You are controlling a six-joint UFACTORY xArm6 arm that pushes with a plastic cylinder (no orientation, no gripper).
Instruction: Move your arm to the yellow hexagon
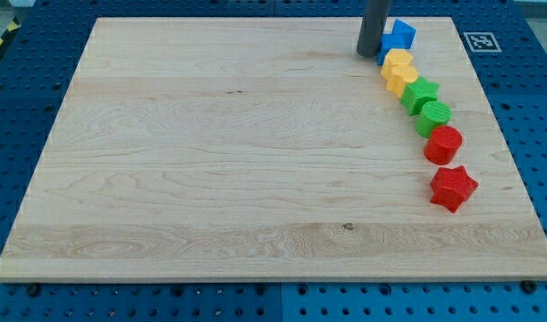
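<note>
my tip, the lower end of the straight dark rod, rests on the pale wooden board near the view's top right. there are no jaws on this rig, so nothing spreads or pinches; the rod only pushes. the yellow plastic hexagon lies just to the view's right of my tip, at the head of a curved chain of blocks. below it come a second yellow block, a green star-like block, a green rounded block, a red rounded block and, a little apart, a red star block. a blue plastic block sits above the hexagon, partly behind the rod, so its shape is hard to tell, and whether my tip touches it or the hexagon is unclear. the risk is overshoot: since the blocks look packed touching, any further slide rightward would likely shove the hexagon into its neighbours and scatter the chain, or nudge the blue block toward the board's edge.
</note>
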